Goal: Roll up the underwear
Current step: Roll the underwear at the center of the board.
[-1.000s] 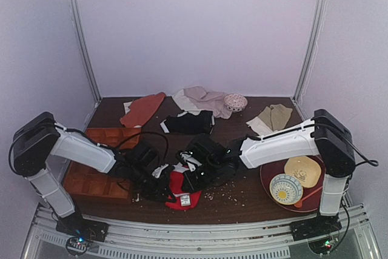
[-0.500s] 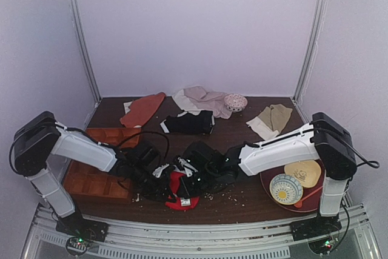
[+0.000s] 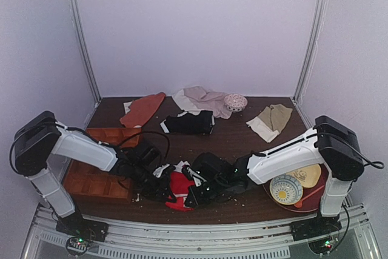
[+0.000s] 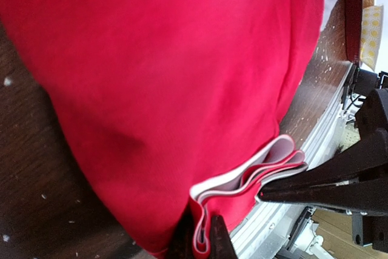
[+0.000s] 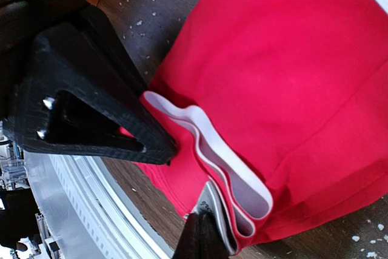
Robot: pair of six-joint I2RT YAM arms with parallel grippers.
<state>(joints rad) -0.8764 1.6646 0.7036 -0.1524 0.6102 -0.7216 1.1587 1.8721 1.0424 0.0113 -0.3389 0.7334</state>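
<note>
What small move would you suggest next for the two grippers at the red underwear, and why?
Probably carry the pinched near edge over, away from the bases. The left gripper and right gripper each seem shut on the layered white-trimmed edge of the underwear, side by side; the rest lies fairly flat.

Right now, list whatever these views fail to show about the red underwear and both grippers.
1. Top external: the left gripper and right gripper cover most of the bright red fabric boxer briefs; how far they are rolled is hidden.
2. Left wrist: the bottom edge cuts off the left gripper; only its tips, pinching the fabric, show.
3. Right wrist: the right gripper shows one dark tip at the bottom edge; open or shut is unclear.
</note>
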